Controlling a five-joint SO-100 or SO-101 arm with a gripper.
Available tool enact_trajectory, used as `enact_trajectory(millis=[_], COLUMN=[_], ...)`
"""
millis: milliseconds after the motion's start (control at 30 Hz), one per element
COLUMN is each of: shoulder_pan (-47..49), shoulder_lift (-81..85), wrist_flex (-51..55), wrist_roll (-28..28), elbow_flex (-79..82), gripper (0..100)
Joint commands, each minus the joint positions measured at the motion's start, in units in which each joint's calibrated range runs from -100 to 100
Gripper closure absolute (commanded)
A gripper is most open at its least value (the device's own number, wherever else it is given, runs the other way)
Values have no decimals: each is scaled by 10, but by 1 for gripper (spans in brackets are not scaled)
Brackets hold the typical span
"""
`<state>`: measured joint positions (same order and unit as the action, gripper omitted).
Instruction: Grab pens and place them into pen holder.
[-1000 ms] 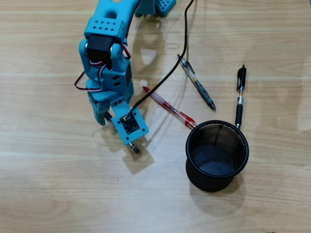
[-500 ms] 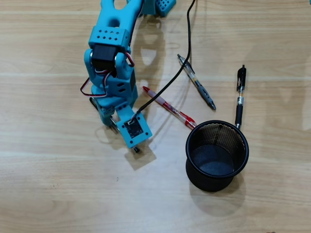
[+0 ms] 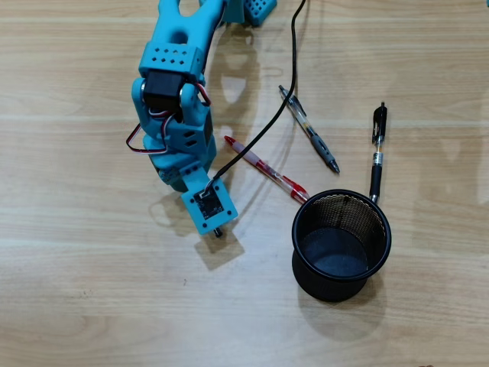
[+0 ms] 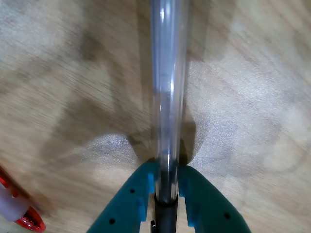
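In the overhead view the turquoise two-finger gripper (image 3: 217,229) hangs over the middle of the pale wooden table (image 3: 76,306), well left of the round black wire-mesh pen holder (image 3: 341,245); the slim red pen (image 3: 265,169), grey-and-clear clicker pen (image 3: 309,129) and black pen (image 3: 376,151) lie toward the far edge, with bare wood on the near side. In the wrist view the fingers (image 4: 138,194) pinch the clear-barrelled pen (image 4: 167,82) near its dark end. Held so far back, it could pivot or catch the holder's rim.

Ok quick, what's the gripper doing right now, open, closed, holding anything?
Gripper: closed on the clear pen, pinched between both fingertips in the wrist view.
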<state>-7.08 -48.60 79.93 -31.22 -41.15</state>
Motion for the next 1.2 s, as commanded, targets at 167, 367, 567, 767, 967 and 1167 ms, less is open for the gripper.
enact_trajectory(millis=[167,367,567,767,967,1167], shoulder_pan=[3,1,3,3,15,79], shoulder_lift=[22,84,189,279,328,385], wrist_flex=[7,49,53,93,89,34], wrist_roll=[-2,-1,2,-1,-1,-24], elbow_flex=[-23,-46,-46,-45,-45,-47], gripper=[98,98,98,98,98,98])
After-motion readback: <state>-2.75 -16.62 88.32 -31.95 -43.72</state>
